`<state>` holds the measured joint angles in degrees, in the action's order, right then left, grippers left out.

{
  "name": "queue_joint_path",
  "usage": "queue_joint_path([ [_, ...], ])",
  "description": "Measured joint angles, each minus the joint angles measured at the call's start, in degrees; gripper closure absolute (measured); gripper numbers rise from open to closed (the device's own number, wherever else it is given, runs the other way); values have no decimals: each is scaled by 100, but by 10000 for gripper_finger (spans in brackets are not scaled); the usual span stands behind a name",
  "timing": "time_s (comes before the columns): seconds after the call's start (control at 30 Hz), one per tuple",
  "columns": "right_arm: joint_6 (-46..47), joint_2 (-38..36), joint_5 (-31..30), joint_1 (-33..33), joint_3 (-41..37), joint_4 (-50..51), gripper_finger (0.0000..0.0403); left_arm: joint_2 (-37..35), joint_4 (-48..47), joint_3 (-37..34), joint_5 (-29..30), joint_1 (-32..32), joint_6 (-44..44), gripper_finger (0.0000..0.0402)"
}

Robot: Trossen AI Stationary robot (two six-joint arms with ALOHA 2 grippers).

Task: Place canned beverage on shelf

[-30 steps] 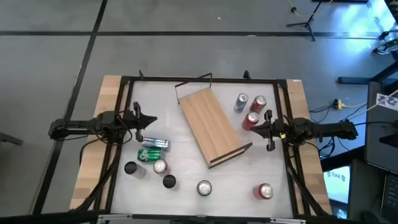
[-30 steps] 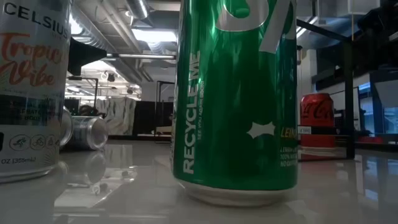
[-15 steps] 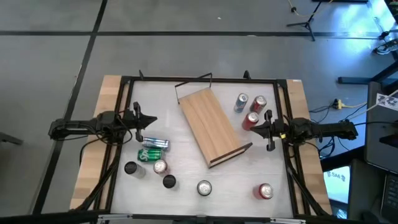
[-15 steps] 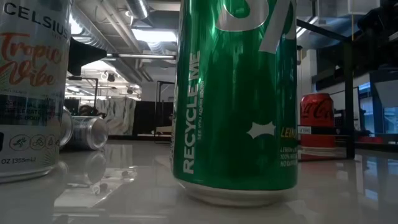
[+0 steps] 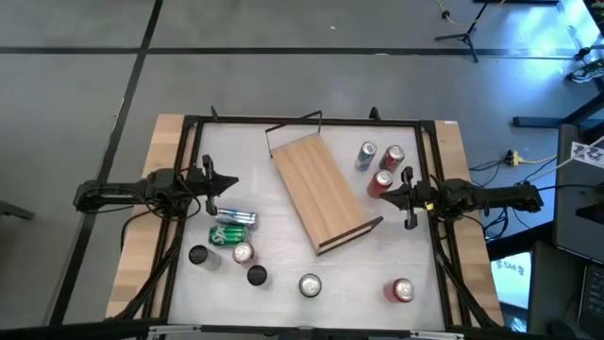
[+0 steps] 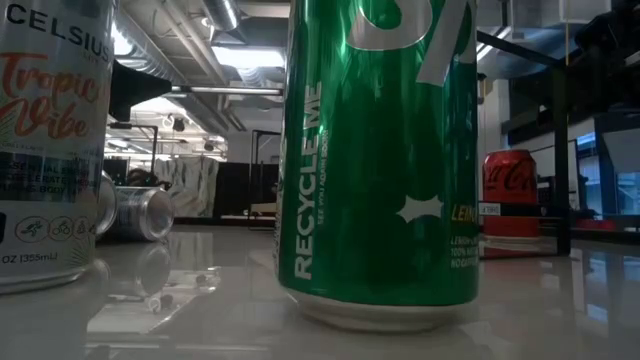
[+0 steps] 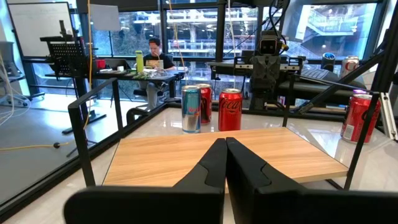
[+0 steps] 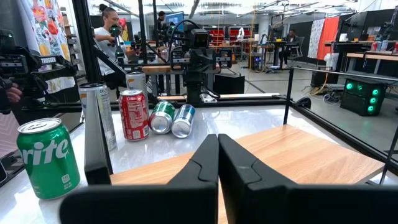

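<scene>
- Nothing has changed over the last second: both arms wait at the tabletop's (image 5: 283,288) sides, so the task has not begun.
- The left tool (image 5: 229,185) and right tool (image 5: 370,195) are fully closed and hold nothing.
- The shelf (image 5: 317,190) lies bare, diagonally, mid-tabletop, with cans scattered around it.
- The high view shows 3 cans (image 5: 379,161) just beside the right tool.
- The low view shows the green can's (image 6: 380,160) label close up.
</scene>
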<state>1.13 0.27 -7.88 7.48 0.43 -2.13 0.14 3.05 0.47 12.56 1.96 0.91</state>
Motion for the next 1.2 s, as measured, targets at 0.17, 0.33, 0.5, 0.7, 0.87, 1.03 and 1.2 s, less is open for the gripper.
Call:
queue_joint_path([
  [0.17,-1,0,-1,-2,0,0,402,0,0,0,0,0,0,401],
  [0.33,0,-2,0,0,0,0,402,0,-1,0,0,0,0,401],
  [0.5,0,0,-2,0,-2,-19,402,0,0,0,0,0,0,401],
  [0.7,0,0,-4,-2,-11,-70,402,0,0,0,0,0,0,401],
  [0.87,11,-2,-7,0,-11,-82,402,0,0,0,0,0,0,401],
  [1.03,14,0,-13,0,-11,-132,390,0,0,0,0,0,2,401],
  [1.2,493,-2,-104,-2,-11,-535,325,0,0,0,0,0,0,401],
])
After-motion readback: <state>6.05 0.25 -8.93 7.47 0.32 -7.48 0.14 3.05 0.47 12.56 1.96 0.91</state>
